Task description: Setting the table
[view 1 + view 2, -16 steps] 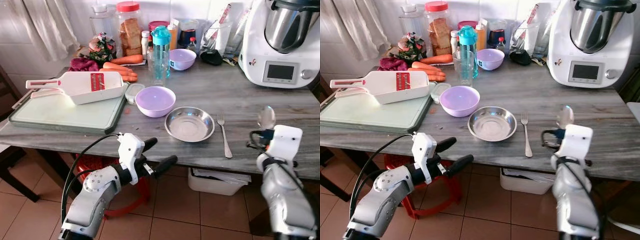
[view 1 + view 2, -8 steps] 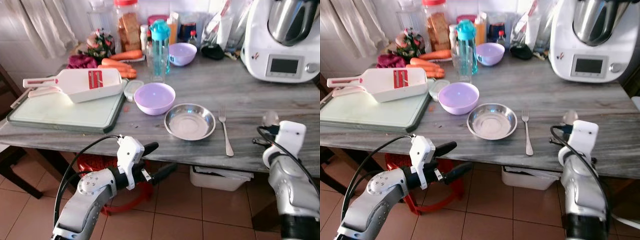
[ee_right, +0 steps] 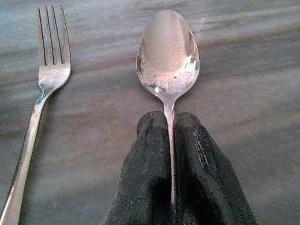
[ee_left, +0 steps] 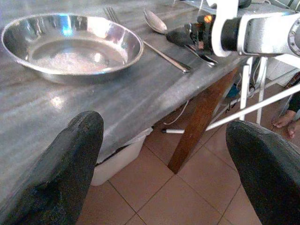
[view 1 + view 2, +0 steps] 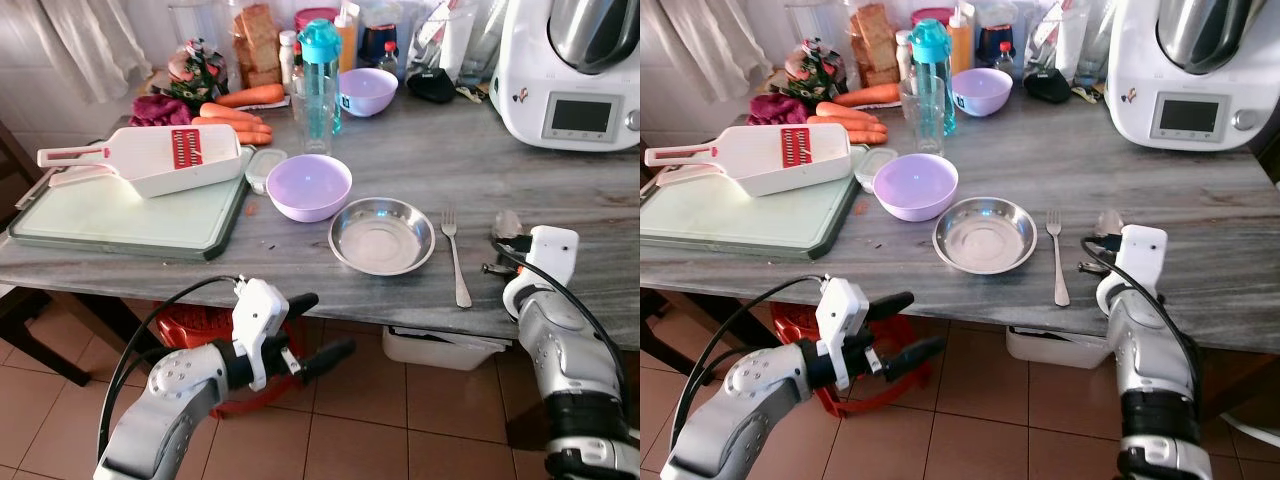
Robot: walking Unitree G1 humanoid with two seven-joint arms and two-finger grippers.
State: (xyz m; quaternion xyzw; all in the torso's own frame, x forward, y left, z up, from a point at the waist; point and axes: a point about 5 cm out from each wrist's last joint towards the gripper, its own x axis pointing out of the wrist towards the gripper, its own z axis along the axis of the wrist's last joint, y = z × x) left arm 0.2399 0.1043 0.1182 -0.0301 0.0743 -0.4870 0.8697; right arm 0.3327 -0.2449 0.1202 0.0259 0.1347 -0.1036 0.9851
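While the left gripper [image 5: 305, 345] hangs idle in front of the table edge at about 7 o'clock, its two black fingers spread wide and holding nothing, the place setting sits further along: a green cutting board [image 5: 120, 220] with a white mandoline slicer [image 5: 150, 165] at 9 o'clock, a lilac bowl [image 5: 309, 187] near centre, a steel dish [image 5: 382, 235] just beside it, and a fork [image 5: 455, 255] lying just beside the dish at 3 o'clock. Beyond the fork, the right gripper [image 3: 171, 154] has its fingers pinched tight on the handle of a spoon [image 3: 168, 56], whose bowl points away over the grey table [image 5: 420, 160], roughly parallel with the fork and near it. Whether the spoon already rests on the surface I cannot tell. As I judge it, the risk lies in the release: the grip is narrow and on a thin handle, so opening at a height or dragging on withdrawal could twist the spoon out of line or knock it into the fork. At 1 o'clock stands a white kitchen machine [image 5: 575, 70]; its display and the jar labels are too small to read.
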